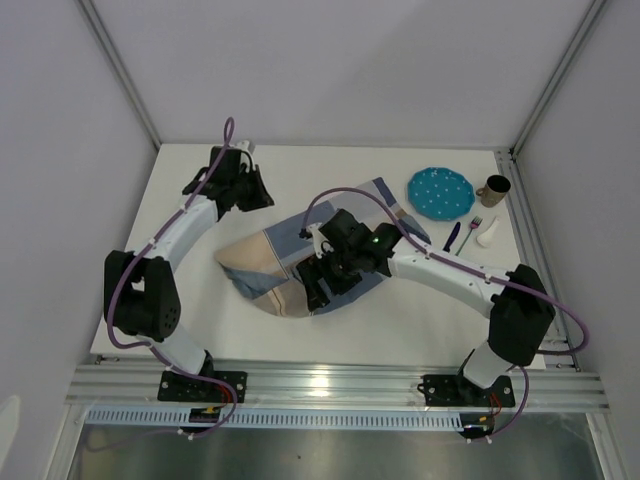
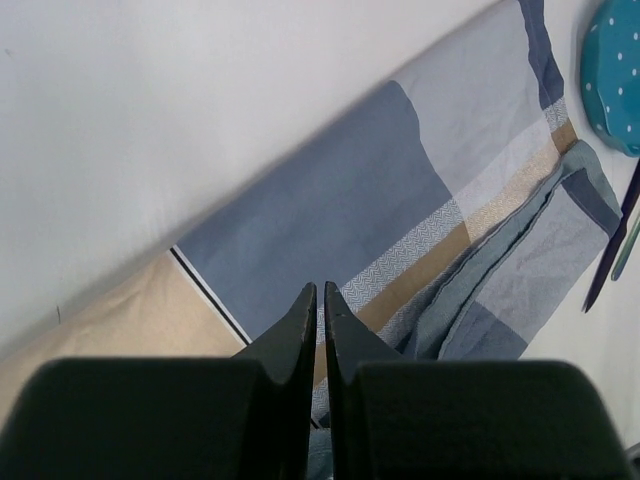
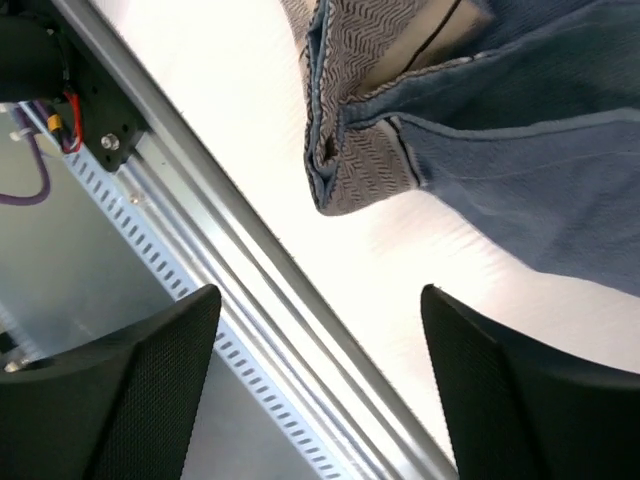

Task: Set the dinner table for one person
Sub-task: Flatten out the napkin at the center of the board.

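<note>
**White table under two reaching arms**

White and matte, the table (image 1: 250,330) fills the middle of the overhead view, framed by silver rails. It lies flat, and from above its longer sides seem to run left to right, in line with the near rail where both arms are bolted.

The left arm rises from its base, bends at the elbow and stretches toward the far left part of the table. The left gripper (image 1: 252,190) sits just beyond the far left edge of the placemat (image 1: 262,272). In its wrist view the left gripper (image 2: 320,300) has its two fingers drawn together with only a thin slit between them and nothing visible in that slit. The placemat (image 2: 380,200) lies beyond the tips.

The right arm reaches from the right side across to the centre, its forearm low over the table. The right gripper (image 1: 318,290) hangs over the near edge of the placemat. In its wrist view the right gripper (image 3: 320,295) has its jaws spread wide and holds nothing. A folded corner of the placemat (image 3: 500,120) lies ahead of the tips.

The placemat is rumpled and folded over itself. A teal plate (image 1: 440,192), a brown cup (image 1: 493,188) and a fork (image 1: 470,232) lie at the far right.
</note>
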